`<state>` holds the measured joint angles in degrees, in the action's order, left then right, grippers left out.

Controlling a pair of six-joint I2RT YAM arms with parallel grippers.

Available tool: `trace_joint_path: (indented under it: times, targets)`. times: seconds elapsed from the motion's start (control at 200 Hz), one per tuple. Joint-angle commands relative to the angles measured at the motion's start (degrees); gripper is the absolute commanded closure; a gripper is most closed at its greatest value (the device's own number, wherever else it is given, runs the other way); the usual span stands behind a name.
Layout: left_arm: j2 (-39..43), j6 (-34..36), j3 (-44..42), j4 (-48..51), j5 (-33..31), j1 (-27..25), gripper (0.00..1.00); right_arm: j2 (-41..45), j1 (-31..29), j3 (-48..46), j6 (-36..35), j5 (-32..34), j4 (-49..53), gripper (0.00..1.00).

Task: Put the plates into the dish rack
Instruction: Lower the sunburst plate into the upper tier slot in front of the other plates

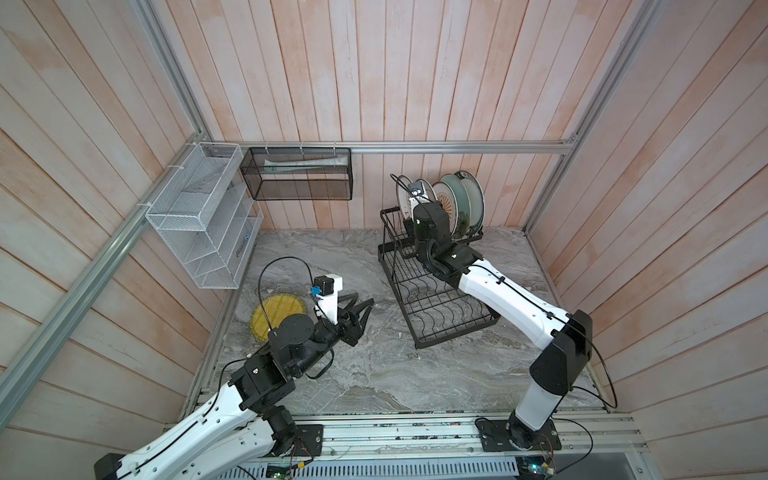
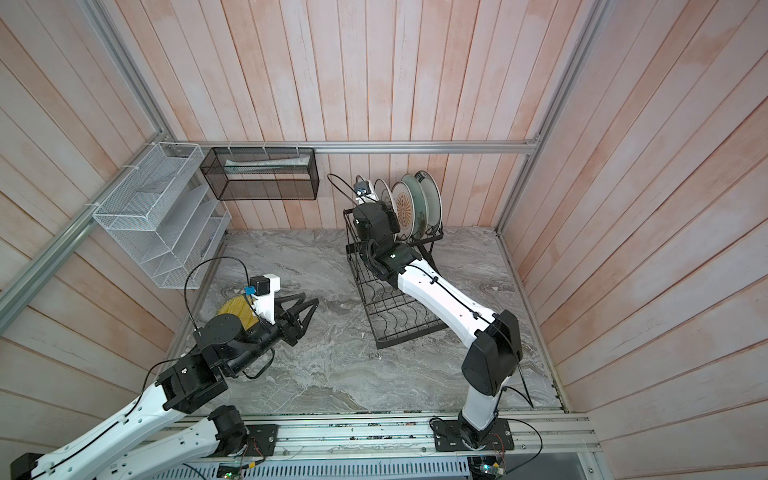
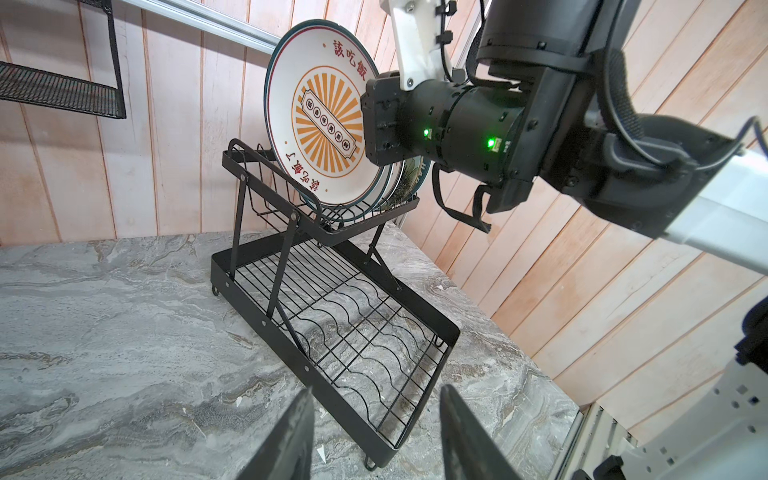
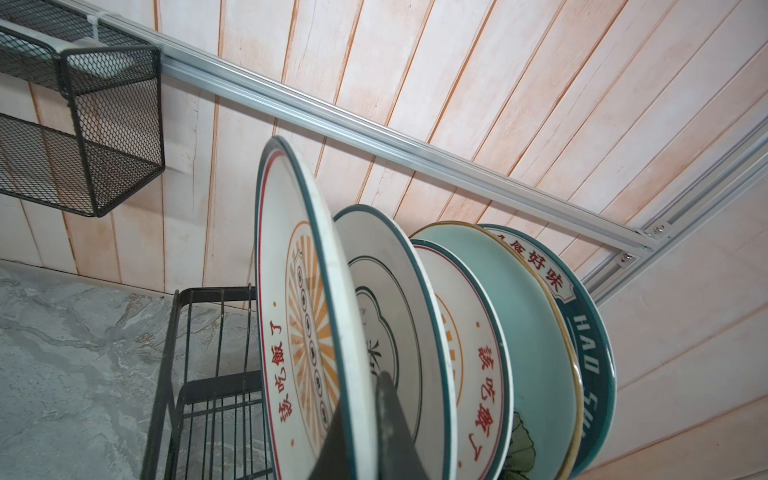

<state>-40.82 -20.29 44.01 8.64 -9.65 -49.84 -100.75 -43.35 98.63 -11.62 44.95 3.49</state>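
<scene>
Currently, your right claw (image 4: 359,415), arm stretched over the dish rack (image 3: 266,322), is clamped on the rim of the front sunburst plate (image 4: 299,332). That plate stands on edge in the upper basket, face toward the left arm, with four plates (image 4: 536,332) behind it. Separately, the yellow plate (image 1: 276,316) lies flat on the desk (image 1: 374,374). Your left claw (image 1: 363,299) hovers, fingers apart, pointing at the rack.

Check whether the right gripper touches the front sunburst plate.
Touching. Right wrist view: the right gripper pinches the front sunburst plate by its rim.

An orange-sunburst white plate (image 3: 324,116) and four other round plates (image 4: 540,332) stand on edge in the upper basket of the black wire dish rack (image 3: 306,368); a yellow ribbed plate (image 1: 286,309) lies flat on the worktop (image 1: 374,374), well apart.
</scene>
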Motion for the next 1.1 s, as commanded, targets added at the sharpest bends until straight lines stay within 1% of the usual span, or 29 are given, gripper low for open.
trace_joint_path:
  times: [0.0,0.545,1.095]
  targets:
    - [0.6,0.9,-0.7,0.8,-1.2,-0.3,0.50,-0.7,-0.2,2.4,0.7,1.3,-2.2,1.00]
    - [0.8,0.9,-0.7,1.3,-1.2,-0.3,0.50,-2.0,0.4,2.2,1.8,0.7,-1.3,1.00]
    - [1.4,0.8,-1.3,1.4,-1.6,-0.2,0.50,-3.1,0.5,0.7,5.6,0.1,1.2,1.00]
